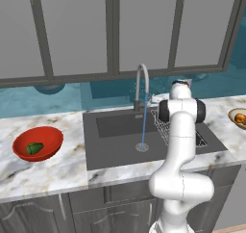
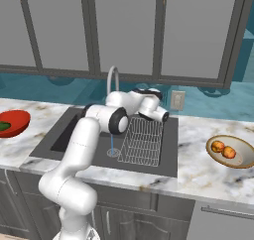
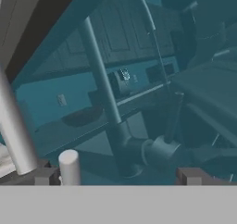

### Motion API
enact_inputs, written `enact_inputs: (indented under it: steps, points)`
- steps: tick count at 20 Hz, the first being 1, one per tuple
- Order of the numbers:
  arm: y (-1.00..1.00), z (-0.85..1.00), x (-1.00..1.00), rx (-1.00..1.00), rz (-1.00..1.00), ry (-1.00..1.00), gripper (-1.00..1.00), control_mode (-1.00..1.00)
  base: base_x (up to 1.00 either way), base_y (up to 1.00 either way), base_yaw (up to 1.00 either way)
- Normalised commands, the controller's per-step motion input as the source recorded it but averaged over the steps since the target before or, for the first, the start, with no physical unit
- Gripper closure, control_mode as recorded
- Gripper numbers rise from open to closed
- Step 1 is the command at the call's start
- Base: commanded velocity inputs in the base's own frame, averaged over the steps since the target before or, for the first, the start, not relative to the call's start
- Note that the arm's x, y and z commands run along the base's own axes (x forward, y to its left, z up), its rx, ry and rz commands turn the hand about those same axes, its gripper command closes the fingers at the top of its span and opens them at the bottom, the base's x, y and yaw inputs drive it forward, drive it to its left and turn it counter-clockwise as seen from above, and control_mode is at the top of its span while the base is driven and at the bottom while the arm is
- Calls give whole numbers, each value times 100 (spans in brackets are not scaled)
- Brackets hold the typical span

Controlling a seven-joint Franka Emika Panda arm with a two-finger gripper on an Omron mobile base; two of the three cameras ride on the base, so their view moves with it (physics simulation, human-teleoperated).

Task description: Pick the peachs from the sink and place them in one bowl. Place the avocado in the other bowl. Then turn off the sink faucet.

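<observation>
On the near marbled white surface (image 1: 53, 172), the wide glossy red bowl (image 1: 37, 143) at left holds the small green avocado (image 1: 34, 148), and the shallow tan bowl (image 2: 231, 151) at right holds two orange-yellow peaches (image 2: 222, 149). Between them water runs into the dark grey sink (image 1: 115, 140). Farther back, the tool (image 3: 121, 176) stands wide apart beside the tall silver gooseneck faucet (image 1: 141, 85), to its right.

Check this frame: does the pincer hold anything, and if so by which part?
Nothing is held. In the hand view the pincer stands open beside the sink faucet, finger tips apart and empty; water is running.
</observation>
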Motion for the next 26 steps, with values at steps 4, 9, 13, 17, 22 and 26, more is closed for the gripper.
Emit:
enact_inputs:
  steps: [4,9,13,17,22,26]
  points:
    - [2,0,4,0,19,0,-100,-100,0,0,0]
    - [8,0,0,0,19,0,-100,-100,0,0,0]
    - [42,0,0,0,4,0,-100,-100,0,0,0]
    - [36,0,6,0,-7,0,-100,-100,0,0,0]
    - [75,0,0,0,-8,0,-100,-100,0,0,0]
    - [56,0,0,0,-3,0,-100,-100,0,0,0]
